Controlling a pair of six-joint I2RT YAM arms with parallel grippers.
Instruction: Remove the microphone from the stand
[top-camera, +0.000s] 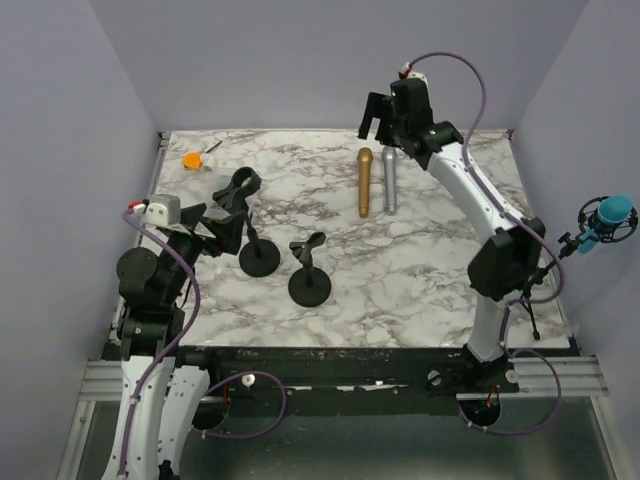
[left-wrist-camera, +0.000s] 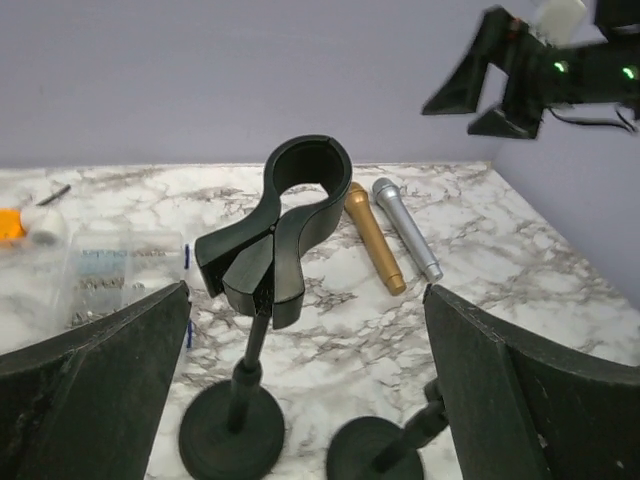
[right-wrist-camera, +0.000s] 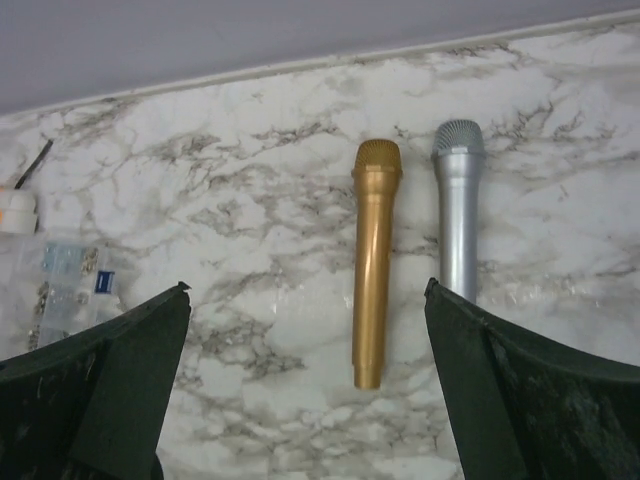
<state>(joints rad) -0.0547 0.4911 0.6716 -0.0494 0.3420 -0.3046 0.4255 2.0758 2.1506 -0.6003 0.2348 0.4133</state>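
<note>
Left tool (top-camera: 226, 214): jaws wide, nothing between them, at the left side of the worktop (top-camera: 420, 260), facing the clip of the left stand (top-camera: 259, 257).

Right tool (top-camera: 378, 124): jaws wide, holding nothing, raised over the far right part of the worktop, above the microphones.

Microphones on the worktop: two. The gold microphone (right-wrist-camera: 373, 265) and the silver microphone (right-wrist-camera: 458, 220) lie flat side by side, close but apart, heads toward the far edge, the gold one on the left. Neither is in a stand.

Stands: two, both black with round bases, both upright, both clips empty. The left stand is just ahead of the left tool. The second stand (top-camera: 309, 288) is nearer and to the right of it.

Other items: one orange object (top-camera: 191, 158) in the far left corner. One clear packet of small parts (right-wrist-camera: 70, 285) near it. One blue microphone (top-camera: 610, 215) on a small tripod beyond the right edge.
</note>
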